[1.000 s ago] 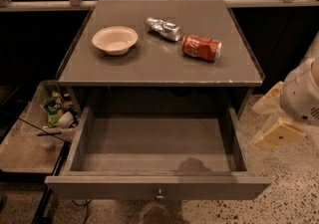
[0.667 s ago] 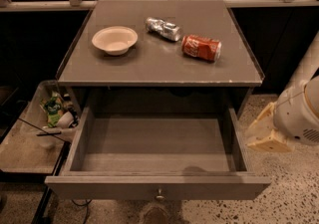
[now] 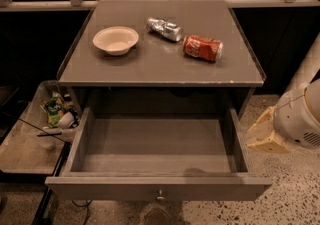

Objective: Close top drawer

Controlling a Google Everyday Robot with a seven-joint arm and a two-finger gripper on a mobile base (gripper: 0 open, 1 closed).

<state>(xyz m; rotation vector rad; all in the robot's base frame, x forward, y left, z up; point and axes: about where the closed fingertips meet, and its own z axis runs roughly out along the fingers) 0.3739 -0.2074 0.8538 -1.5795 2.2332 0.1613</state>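
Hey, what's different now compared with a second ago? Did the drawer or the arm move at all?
The end effector has drifted lower in the picture and a little left, nearer the right side of the top drawer. Nothing was taken hold of or let go. The drawer is as far open as before, and the bowl, the crushed silver can and the red can lie where they were.
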